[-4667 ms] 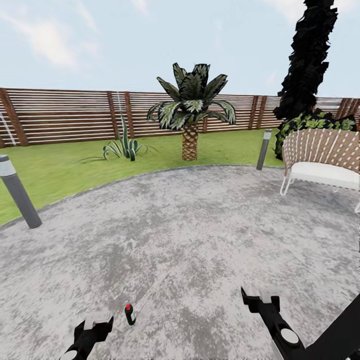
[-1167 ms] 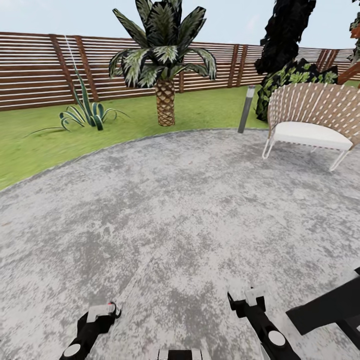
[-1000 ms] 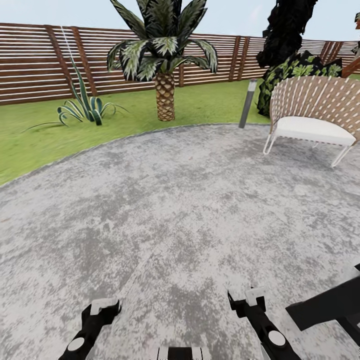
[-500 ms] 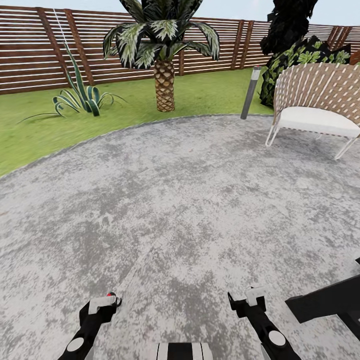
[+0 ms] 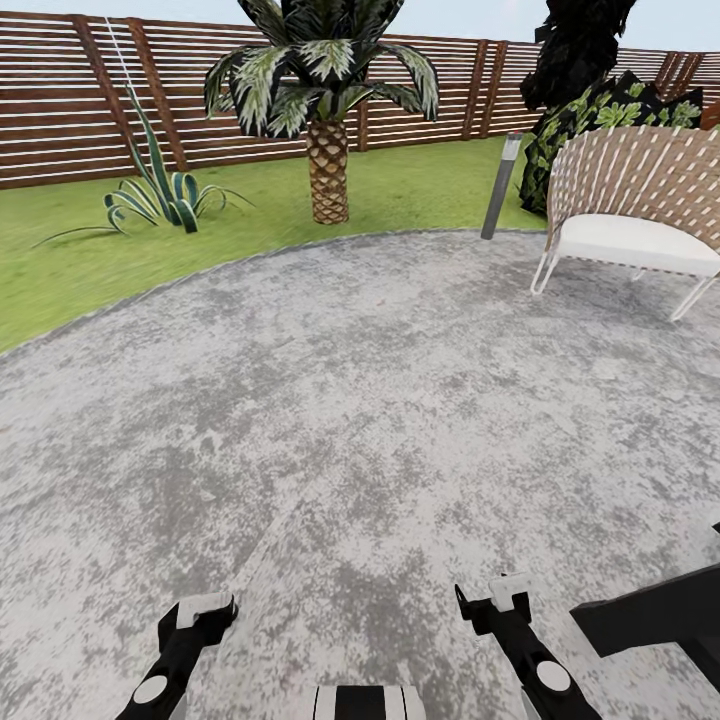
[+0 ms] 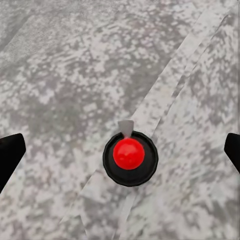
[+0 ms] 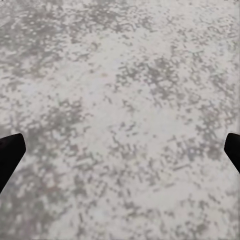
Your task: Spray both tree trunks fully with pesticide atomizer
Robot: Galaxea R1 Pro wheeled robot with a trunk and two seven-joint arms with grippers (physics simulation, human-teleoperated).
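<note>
A: Where is the atomizer (image 6: 130, 158)?

B: Upright on the grey paving (image 5: 380, 420), straight under the left claw (image 6: 120, 150), centred between the two dark fingertips (image 6: 11, 152), well apart from both.

A: How will it handle?

B: Likely light, rigid and smooth, and narrow enough to tip if nudged. The dark body below the red top looks the best place to hold, leaving the nozzle free.

A: And the claws?

B: The left gapes wide, touching nothing. The right claw (image 7: 120, 150) is spread just as wide over bare paving beside the atomizer, holding nothing.
</note>
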